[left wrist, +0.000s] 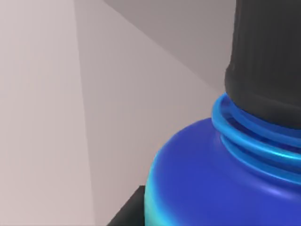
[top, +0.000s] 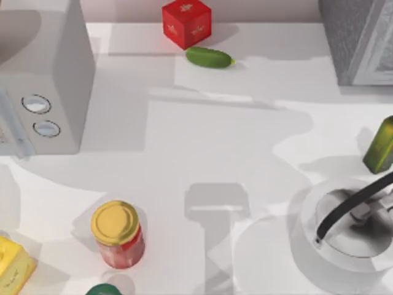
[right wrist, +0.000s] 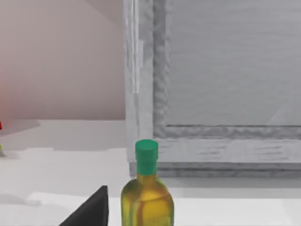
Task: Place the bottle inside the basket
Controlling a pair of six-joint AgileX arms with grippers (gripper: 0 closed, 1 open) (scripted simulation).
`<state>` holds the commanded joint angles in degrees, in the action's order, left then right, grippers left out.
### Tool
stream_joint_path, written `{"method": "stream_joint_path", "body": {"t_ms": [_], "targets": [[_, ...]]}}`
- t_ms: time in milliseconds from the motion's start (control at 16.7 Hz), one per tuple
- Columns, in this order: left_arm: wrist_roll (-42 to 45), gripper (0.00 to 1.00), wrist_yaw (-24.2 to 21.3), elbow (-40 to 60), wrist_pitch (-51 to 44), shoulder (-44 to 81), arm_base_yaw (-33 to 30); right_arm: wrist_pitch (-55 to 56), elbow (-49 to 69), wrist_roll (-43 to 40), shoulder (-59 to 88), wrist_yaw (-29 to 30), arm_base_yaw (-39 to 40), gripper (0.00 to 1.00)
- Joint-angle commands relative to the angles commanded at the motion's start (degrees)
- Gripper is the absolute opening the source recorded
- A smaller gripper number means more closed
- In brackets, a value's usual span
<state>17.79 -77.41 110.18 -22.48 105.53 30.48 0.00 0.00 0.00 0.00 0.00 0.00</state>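
Bottle point(left wrist: 221, 183) looms close at my left wrist, grip impossible to tell; basket point(top: 307, 246) sits at the table's right.

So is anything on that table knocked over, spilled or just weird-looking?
Nothing looks spilled or broken. The red jar and olive-green bottle stand upright, and the basket sits flat. The cucumber lies on its side, as cucumbers do. The bottle sits very close to the left wrist camera.
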Motion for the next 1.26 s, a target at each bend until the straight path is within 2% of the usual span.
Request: {"method": "stream_joint_path", "body": {"t_ms": [120,900,1260], "targets": [[0.0,0.0,0.0,0.0,0.0,0.0,0.0,0.0,0.0,0.0,0.0,0.0,0.0,1.0],[0.0,0.98,0.0,0.0,0.0,0.0,0.0,0.0,0.0,0.0,0.0,0.0,0.0,1.0],[0.0,1.0,0.0,0.0,0.0,0.0,0.0,0.0,0.0,0.0,0.0,0.0,0.0,1.0]]}}
